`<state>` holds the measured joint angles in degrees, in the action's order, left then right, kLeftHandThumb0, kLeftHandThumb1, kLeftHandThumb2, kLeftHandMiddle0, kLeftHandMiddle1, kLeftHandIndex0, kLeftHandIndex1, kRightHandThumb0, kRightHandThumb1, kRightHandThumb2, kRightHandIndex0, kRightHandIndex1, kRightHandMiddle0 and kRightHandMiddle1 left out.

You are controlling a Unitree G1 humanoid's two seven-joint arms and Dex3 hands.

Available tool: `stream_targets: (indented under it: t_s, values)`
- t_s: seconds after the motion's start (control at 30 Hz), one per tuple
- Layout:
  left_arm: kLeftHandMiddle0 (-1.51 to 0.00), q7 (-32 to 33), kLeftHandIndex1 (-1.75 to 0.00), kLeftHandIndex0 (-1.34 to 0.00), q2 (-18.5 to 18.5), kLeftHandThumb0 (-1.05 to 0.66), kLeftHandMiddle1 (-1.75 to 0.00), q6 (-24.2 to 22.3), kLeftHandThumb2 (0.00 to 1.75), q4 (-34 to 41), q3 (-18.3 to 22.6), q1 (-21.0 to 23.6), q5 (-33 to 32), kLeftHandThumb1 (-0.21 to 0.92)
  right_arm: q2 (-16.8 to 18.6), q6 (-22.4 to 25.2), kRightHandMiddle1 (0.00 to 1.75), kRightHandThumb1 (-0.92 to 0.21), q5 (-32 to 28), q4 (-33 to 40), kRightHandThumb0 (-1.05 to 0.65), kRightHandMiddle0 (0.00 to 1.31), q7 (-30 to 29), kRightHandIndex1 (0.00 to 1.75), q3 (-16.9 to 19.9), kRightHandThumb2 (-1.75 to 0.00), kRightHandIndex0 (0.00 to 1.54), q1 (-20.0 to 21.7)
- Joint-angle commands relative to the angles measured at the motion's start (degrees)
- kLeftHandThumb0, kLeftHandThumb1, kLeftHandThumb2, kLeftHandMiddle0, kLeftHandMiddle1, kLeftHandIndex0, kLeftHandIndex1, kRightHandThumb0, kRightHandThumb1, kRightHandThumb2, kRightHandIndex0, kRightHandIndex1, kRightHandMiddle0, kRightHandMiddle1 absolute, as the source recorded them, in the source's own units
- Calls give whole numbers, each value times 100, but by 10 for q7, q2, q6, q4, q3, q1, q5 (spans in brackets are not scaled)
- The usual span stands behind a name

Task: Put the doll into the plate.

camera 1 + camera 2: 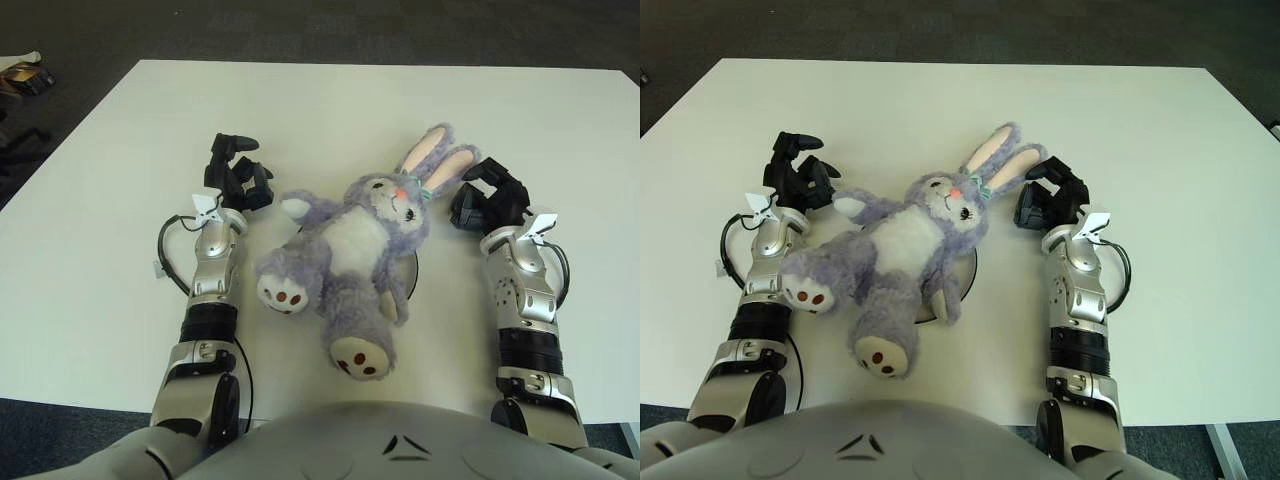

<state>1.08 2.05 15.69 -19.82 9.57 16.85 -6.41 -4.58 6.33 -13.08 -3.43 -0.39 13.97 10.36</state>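
Left eye view: purple plush rabbit doll (350, 255) lies on its back on the white table (330, 110), head and pink-lined ears toward the far side, feet toward the robot. Doll's torso covers the plate (414, 272); only a thin dark arc of rim shows at the doll's left flank, and a little more of the rim shows in the right eye view below the doll's body. Left hand (238, 178) sits just beside the doll's raised right paw, apart from it, fingers loosely spread, holding nothing. Right hand (488, 200) sits just beside the ears, on their right side, fingers curled inward around no object; whether a fingertip touches the nearer ear cannot be told. Both forearms extend from the robot's body at the near table edge, one on each side of the doll. Dark carpet floor (330, 25) beyond the far table edge
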Motion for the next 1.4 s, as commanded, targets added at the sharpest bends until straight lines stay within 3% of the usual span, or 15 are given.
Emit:
stream_targets:
  t_s: [0.0,0.47,0.9,1.37]
  values:
    - [-66,-2,-175,-36,-3,-1,-174,-8,136,-23,3,-23,-3,30,4,24,173,-31,-7,4,-46,62,-9,175,5,-132,122,-1]
    - [-67,-39,-175,-37,7,-1,-173,-20,136,-39,-1,-16,-16,29,6,34,175,-31,-3,5,-49,62,-15,175,3,-133,124,1]
    - [-69,-122,-175,-37,42,-1,-168,-47,134,-54,-15,-1,-27,29,8,14,175,-28,-4,-11,-50,64,-9,175,6,-136,125,5]
    - [-70,-144,-175,-39,45,-1,-170,-64,138,-75,-11,8,-37,27,10,-2,175,-31,-4,-17,-48,62,-7,175,7,-132,124,4]
